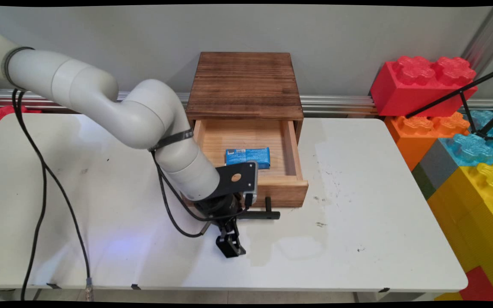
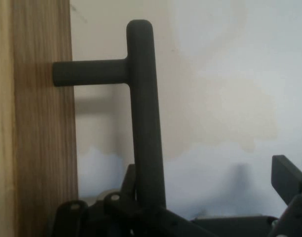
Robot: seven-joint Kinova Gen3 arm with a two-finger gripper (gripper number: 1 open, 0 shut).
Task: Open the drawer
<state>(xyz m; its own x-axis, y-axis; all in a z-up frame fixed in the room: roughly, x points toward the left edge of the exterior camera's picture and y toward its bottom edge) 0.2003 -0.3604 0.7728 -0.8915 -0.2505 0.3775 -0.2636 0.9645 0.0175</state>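
Gripper [image 1: 230, 248] low over table [image 1: 357, 239], fingers spread, holding nothing, just beside black handle [image 2: 143, 113]; handle on front of pulled-out drawer [image 1: 291, 147]; blue packet [image 1: 247, 156] inside; wooden box [image 1: 244, 83] behind.

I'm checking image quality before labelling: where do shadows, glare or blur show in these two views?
Main view: sharp; the arm's soft shadow lies on the table below the gripper. Hand view: the black handle is slightly soft and shadows the table beside the drawer front; no strong glare.
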